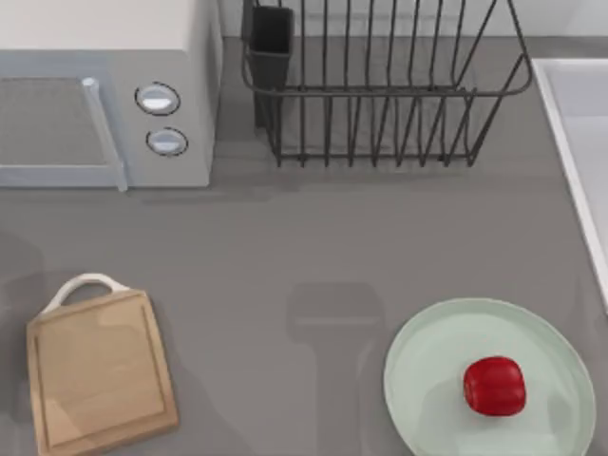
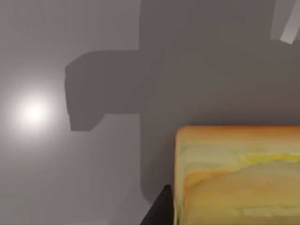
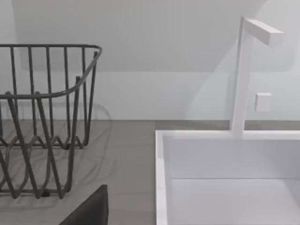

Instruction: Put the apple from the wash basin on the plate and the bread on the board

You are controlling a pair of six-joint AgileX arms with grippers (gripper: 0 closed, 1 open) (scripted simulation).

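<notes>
**One down, one to go — apple plated, bread in the air**

Half the job looks done: the apple (image 1: 494, 386) sits on the plate (image 1: 427, 380) at the near right of the table, touching nothing else. The board (image 1: 100, 375) waits bare at the near left, white loop handle pointing to the far side.

Now the bread (image 2: 239, 176) — it looms right up against the left wrist camera, toasted face showing, grey table beneath it. It seems to be carried by the left gripper, though I cannot tell how the fingers stand. The right wrist looks out over the wash basin (image 3: 161, 178) and the dish rack (image 3: 42, 117); its fingers I cannot tell either.

The danger, as I judge it: a release before the slice is over the board, or a tilted slice catching the groove and tipping off.
</notes>
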